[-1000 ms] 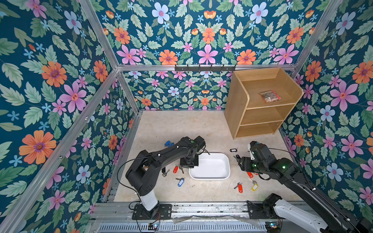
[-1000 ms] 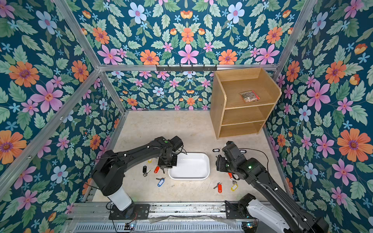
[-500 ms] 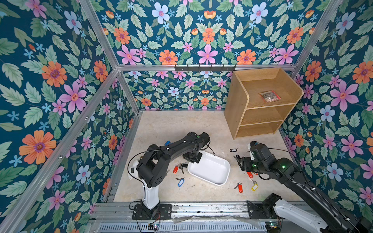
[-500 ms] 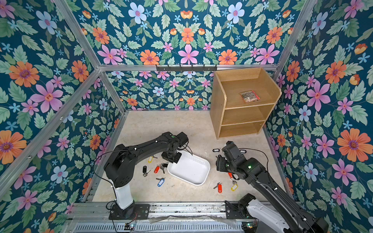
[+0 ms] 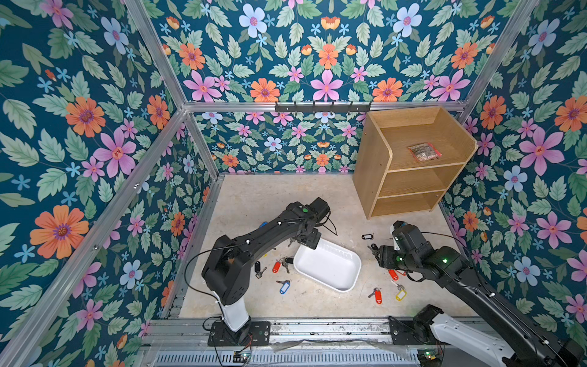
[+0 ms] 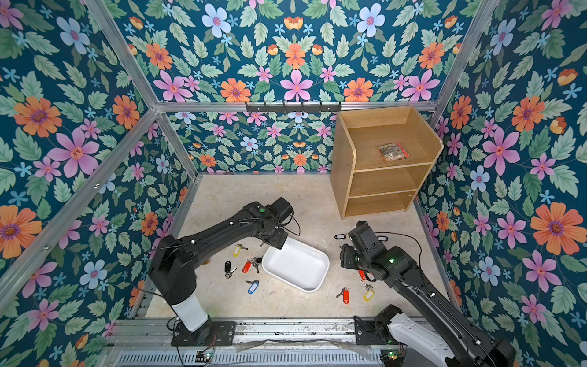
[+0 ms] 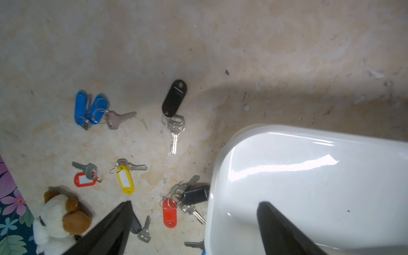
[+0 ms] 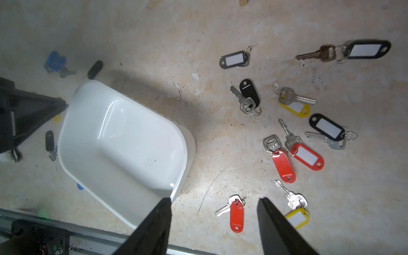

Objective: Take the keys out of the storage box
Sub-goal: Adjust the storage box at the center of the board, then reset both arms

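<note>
The storage box (image 5: 330, 270) is a white tray lying askew on the floor, with nothing inside it in both top views and the right wrist view (image 8: 123, 141). The keys lie scattered round it: red-tagged (image 5: 276, 266) and blue-tagged (image 5: 284, 287) ones left of it, red (image 5: 378, 295) and yellow (image 5: 400, 294) ones right of it. My left gripper (image 7: 194, 203) is open astride the tray's far-left rim (image 7: 212, 198), one finger (image 7: 278, 225) over the inside, the other outside. My right gripper (image 8: 214, 198) hangs open over bare floor beside a red-tagged key (image 8: 236, 214), holding nothing.
A wooden shelf unit (image 5: 413, 165) stands at the back right with a clear packet (image 5: 424, 151) on its top shelf. A small plush dog (image 7: 59, 218) lies near the left wall. A blue tag (image 8: 80, 186) lies clear of the tray, at its front left. Metal rails (image 5: 317, 327) run along the front.
The tray has swung from straight to askew. My left gripper, shut on its rim before, has opened and let go. The right arm has not moved.
</note>
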